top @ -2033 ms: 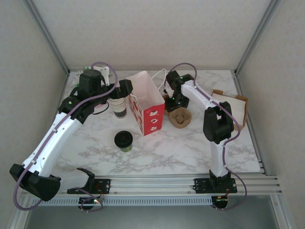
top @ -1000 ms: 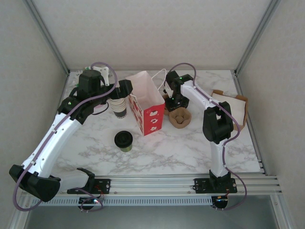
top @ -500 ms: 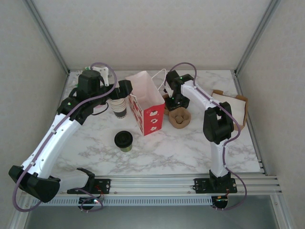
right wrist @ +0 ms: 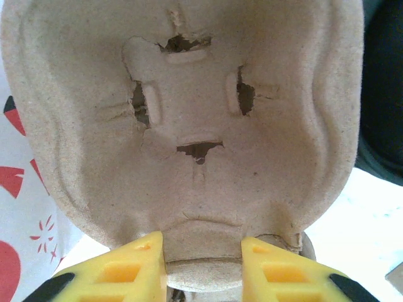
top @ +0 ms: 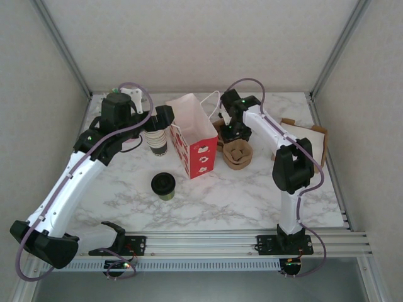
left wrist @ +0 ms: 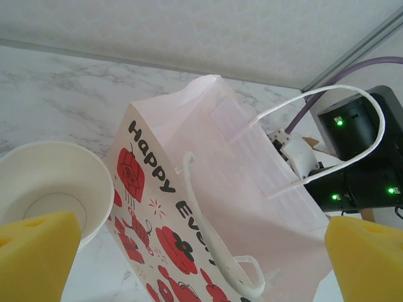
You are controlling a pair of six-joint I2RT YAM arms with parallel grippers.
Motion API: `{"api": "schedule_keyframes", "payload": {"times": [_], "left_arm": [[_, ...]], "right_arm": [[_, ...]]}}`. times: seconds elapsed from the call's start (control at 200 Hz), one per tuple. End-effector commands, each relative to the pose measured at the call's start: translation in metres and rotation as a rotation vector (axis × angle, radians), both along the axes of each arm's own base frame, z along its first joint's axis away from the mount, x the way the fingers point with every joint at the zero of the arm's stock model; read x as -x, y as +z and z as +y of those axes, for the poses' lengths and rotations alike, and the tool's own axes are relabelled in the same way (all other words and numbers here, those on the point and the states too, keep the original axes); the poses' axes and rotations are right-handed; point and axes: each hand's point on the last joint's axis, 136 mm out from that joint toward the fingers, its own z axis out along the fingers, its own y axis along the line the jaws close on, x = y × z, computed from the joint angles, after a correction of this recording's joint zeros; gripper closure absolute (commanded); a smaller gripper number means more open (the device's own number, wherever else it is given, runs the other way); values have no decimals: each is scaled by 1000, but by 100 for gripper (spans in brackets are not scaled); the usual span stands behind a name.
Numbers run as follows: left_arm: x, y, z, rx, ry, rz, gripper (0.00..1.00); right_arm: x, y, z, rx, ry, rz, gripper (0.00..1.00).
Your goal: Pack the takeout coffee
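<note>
While the glossy pink paper bag (top: pixel 192 135) stands open on the marble table (top: pixel 252 195), the takeout coffee (top: pixel 164 185) sits upright near its front left, round black lid over olive body. Left pincer (left wrist: pixel 201 248) gapes wide and empty at the bag's left. Right pincer (right wrist: pixel 203 264), at the bag's right, pinches the rim tab of the fibrous pulp carrier (right wrist: pixel 195 145).

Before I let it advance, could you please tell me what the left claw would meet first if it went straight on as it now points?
Most likely the pink paper bag, dead ahead of the open left claw, though depth is unclear. The cream cups sit off to the side.
</note>
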Motion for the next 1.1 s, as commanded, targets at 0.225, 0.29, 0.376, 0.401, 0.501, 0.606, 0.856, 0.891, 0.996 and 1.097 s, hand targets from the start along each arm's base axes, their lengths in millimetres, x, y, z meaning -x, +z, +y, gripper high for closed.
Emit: {"api": "schedule_keyframes", "payload": {"times": [0.225, 0.29, 0.376, 0.401, 0.501, 0.606, 0.856, 0.891, 0.996, 1.097], "left_arm": [[-4, 34, 14, 29, 72, -112, 0], [-10, 43, 16, 28, 89, -139, 0], [-20, 53, 14, 25, 94, -165, 0], [-24, 56, 13, 24, 93, -170, 0], [-37, 66, 9, 18, 86, -183, 0], [-51, 75, 4, 22, 75, -192, 0], [-93, 90, 0, 41, 53, -188, 0], [-99, 90, 0, 49, 52, -185, 0], [-115, 85, -3, 70, 38, -164, 0], [-127, 74, -5, 75, 27, -141, 0]], "right_arm": [[14, 33, -9, -22, -60, -55, 72], [17, 40, -14, -19, -75, -71, 72], [21, 52, -19, -18, -91, -95, 72], [23, 56, -21, -14, -97, -103, 72], [29, 72, -31, -6, -121, -131, 72], [36, 90, -39, -6, -145, -163, 72], [55, 144, -48, -78, -177, -248, 73], [59, 151, -49, -90, -177, -257, 73], [67, 172, -49, -128, -174, -288, 72], [75, 194, -49, -161, -168, -318, 72]]}}
